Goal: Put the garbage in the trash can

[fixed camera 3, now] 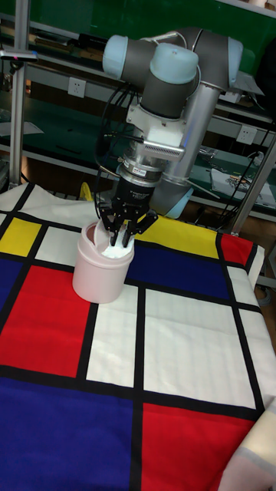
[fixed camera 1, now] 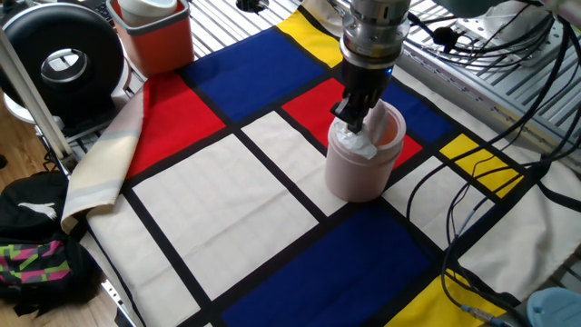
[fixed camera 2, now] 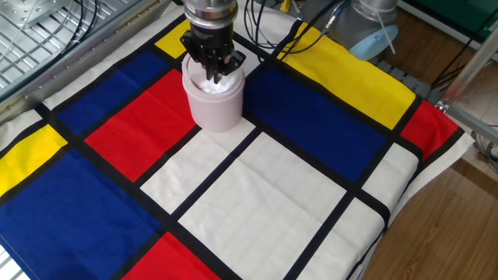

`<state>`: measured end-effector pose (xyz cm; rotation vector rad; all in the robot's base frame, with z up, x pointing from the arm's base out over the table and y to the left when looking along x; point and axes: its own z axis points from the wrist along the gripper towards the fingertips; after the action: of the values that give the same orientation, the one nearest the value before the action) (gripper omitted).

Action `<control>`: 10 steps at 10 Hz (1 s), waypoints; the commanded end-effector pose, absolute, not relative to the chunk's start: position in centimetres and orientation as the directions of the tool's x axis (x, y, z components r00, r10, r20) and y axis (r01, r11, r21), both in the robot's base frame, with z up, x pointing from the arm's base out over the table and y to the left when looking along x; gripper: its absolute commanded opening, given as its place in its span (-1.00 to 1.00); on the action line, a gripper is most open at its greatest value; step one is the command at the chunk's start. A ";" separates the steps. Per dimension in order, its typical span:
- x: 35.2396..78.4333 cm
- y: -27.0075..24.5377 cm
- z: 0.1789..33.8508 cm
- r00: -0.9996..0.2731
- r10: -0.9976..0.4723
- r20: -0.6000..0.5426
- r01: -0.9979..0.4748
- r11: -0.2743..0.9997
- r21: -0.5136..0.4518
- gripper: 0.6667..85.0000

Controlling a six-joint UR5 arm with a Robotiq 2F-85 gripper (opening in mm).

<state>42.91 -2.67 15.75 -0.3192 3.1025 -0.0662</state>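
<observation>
The pale pink trash can (fixed camera 1: 361,168) (fixed camera 2: 212,105) (fixed camera 3: 100,272) stands upright on the checked cloth. The garbage (fixed camera 1: 354,143) (fixed camera 2: 215,84) (fixed camera 3: 116,250), a white tissue wad, sits in the can's top opening with the lid tipped inward beside it. My gripper (fixed camera 1: 352,116) (fixed camera 2: 212,71) (fixed camera 3: 123,238) hangs straight down over the can. Its dark fingers are spread, and their tips are just above and around the top of the wad. The gripper looks open, and the wad rests in the can.
A red-orange square bin (fixed camera 1: 152,34) with a white insert stands at the cloth's far corner, next to a round black device (fixed camera 1: 62,62). Black cables (fixed camera 1: 472,195) trail over the cloth beside the can. A folded cloth edge (fixed camera 1: 100,173) hangs off the table.
</observation>
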 end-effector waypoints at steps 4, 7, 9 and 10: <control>45.3 -4.2 16.7 -0.951 -0.302 -0.069 -0.293 0.950 -0.109 -0.26; 47.3 -4.4 18.1 -0.948 -0.295 -0.121 -0.283 0.953 -0.106 -0.26; 46.5 -3.5 18.5 -0.966 -0.236 -0.106 -0.228 0.970 -0.084 -0.26; 46.1 -2.5 18.4 -0.975 -0.196 -0.109 -0.189 0.980 -0.064 -0.38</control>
<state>46.24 -3.78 17.85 -0.3843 3.0048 -0.1274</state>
